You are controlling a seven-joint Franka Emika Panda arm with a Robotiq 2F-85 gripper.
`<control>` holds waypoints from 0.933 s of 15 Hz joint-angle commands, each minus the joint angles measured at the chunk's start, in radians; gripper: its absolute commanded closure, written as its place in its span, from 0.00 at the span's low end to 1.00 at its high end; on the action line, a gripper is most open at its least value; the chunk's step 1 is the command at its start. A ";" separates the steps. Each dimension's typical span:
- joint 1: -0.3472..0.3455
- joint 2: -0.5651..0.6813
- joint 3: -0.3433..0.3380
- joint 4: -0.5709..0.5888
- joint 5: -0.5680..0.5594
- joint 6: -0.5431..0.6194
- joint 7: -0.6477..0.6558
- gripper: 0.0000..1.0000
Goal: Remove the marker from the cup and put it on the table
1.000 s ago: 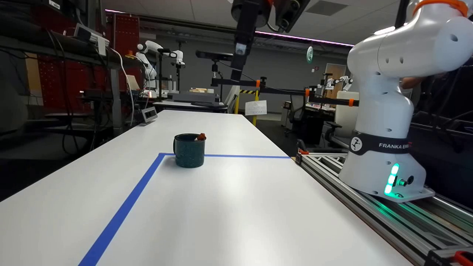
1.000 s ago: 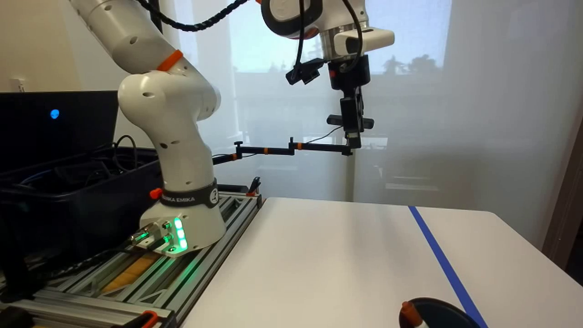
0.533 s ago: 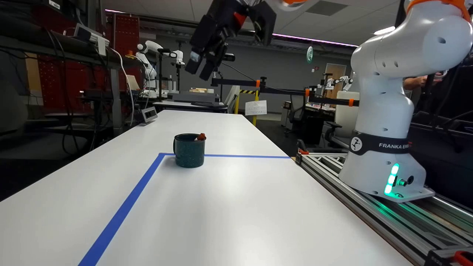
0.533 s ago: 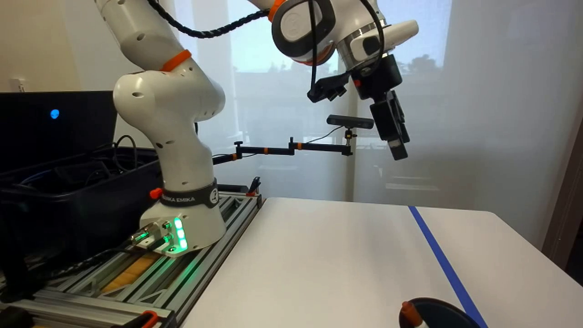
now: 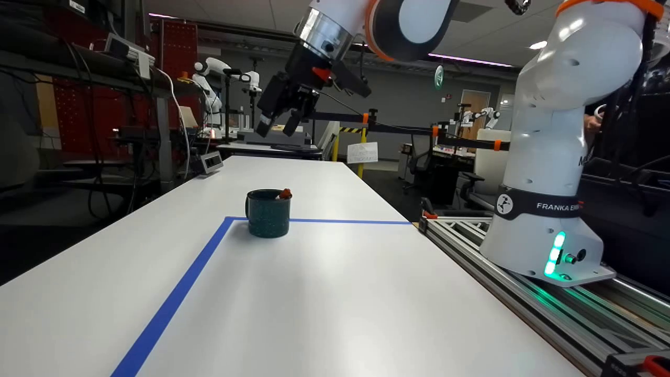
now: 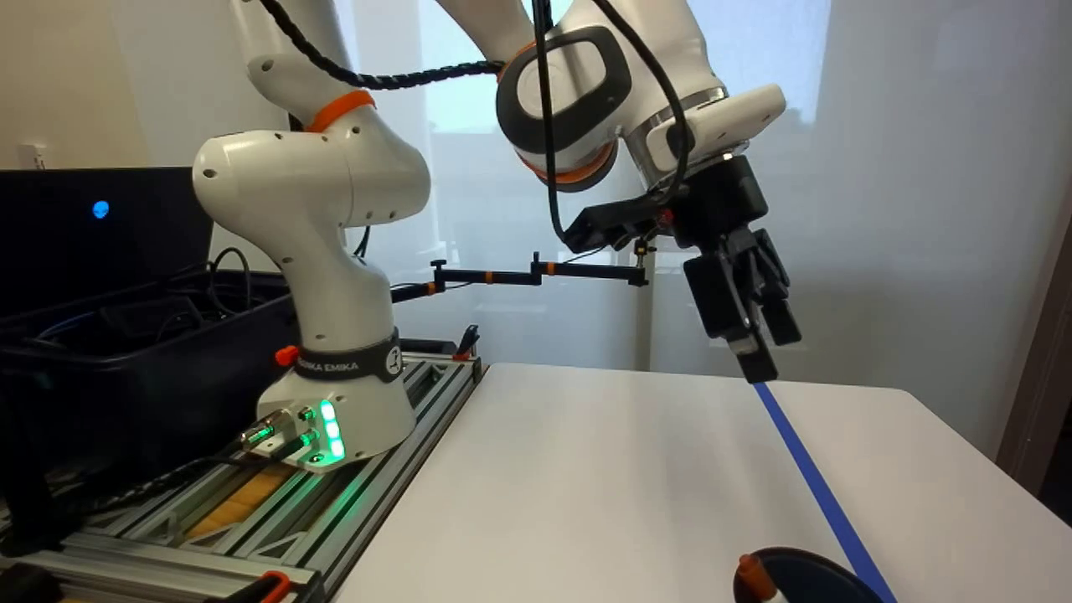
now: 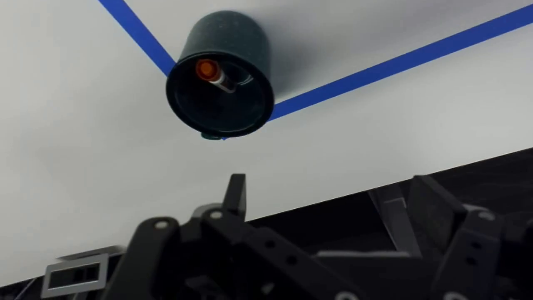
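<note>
A pinkish light strip glows above the grey wall, brown door and pale office chair; elsewhere, a bright window shows through a translucent shade.

We're watching a dark green, speckled cup standing upright on the white counter, and there, we're seeing the marker leaning inside it, orange end uppermost!

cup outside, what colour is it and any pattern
The cup is dark green outside with fine pale speckles, best seen in an exterior view.
</note>
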 commanded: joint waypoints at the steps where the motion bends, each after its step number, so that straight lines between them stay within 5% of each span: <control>1: -0.185 0.016 0.116 0.001 -0.153 0.054 0.187 0.00; 14: -0.551 0.104 0.355 0.003 -0.544 0.108 0.652 0.00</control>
